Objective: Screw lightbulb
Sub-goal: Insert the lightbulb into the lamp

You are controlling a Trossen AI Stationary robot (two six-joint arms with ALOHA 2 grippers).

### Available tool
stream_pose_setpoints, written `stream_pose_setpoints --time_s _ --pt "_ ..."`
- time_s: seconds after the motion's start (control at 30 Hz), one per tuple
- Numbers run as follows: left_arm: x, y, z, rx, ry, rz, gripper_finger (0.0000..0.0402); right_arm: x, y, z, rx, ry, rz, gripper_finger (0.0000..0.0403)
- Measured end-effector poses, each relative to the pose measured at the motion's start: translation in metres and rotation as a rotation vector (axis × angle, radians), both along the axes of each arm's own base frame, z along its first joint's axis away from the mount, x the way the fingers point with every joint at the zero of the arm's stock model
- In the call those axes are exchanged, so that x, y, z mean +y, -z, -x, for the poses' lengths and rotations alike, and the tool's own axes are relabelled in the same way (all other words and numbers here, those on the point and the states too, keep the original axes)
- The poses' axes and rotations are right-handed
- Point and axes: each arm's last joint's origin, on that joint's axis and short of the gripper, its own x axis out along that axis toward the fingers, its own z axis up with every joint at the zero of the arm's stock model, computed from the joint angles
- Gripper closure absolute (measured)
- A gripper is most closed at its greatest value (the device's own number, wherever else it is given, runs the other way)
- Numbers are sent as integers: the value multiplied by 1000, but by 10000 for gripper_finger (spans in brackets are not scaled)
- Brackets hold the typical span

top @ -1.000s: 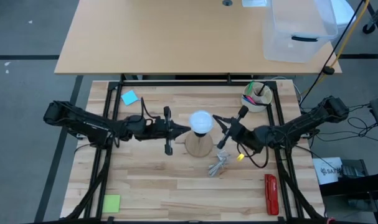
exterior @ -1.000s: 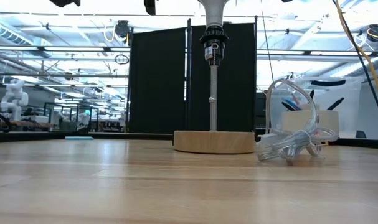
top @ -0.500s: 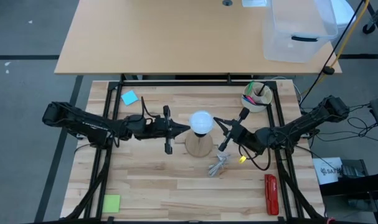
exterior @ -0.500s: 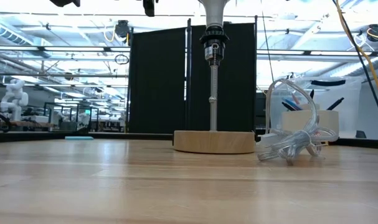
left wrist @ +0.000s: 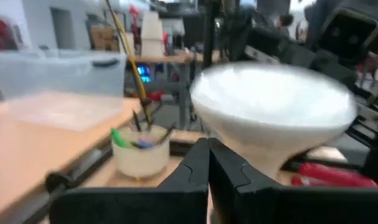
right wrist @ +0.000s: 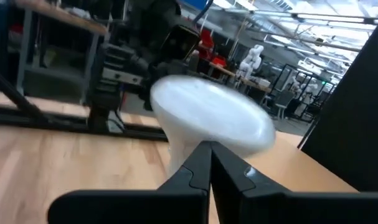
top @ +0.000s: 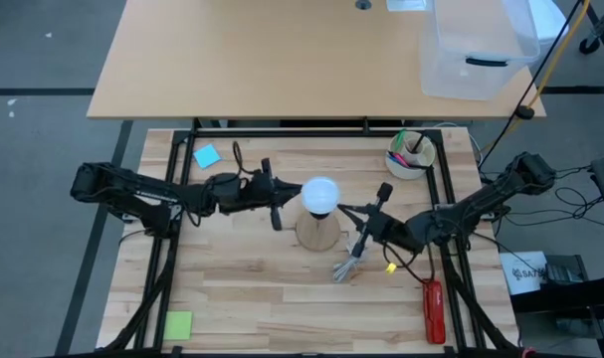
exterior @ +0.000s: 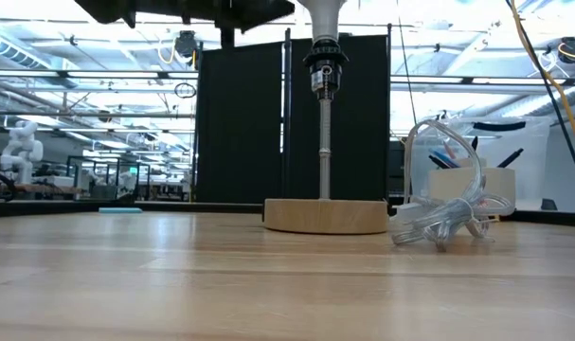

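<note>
The wooden table (top: 242, 288) carries a round wooden base (top: 318, 235) in the middle, a clear cable bundle (top: 351, 263) beside it, a white cup of pens (top: 409, 154), a red tool (top: 433, 309), and blue (top: 207, 156) and green (top: 178, 324) sticky notes.

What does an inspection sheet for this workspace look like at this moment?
Surface: wooden table, mostly bare.
Job's things: bulb upright in the socket atop a post on the wooden disc.
Clutter: pen cup, blue note, green note, red tool.
Grippers: left gripper beside the bulb, fingers shut, holding nothing; right gripper on its other side, fingers shut, holding nothing.
Cables: clear coiled cord beside the disc.
Surroundings: second table with a clear bin; black screen behind.
</note>
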Motion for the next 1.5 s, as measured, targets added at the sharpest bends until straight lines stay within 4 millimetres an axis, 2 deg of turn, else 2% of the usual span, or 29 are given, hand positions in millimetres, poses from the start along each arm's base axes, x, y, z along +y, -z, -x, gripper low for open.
stream_pose_setpoints --time_s 0.23,0.37,0.73,1.0,1.23,1.5 --pt "6 2 0 19 -39 29 401 0 3 0 12 -8 -41 403" --pt "3 -5 5 -9 -22 7 401 0 5 0 24 -1 -53 403" --pt "-22 -25 17 -97 59 -72 401 -9 6 0 37 142 -31 403" --pt "-38 -21 15 -84 117 -96 401 -27 0 -5 1 208 -15 403" --pt "-40 -11 7 -52 121 -98 401 -32 -4 -8 -28 167 -5 403" --pt "-33 -10 5 -60 103 -84 401 -33 -4 -9 -34 150 -12 403"
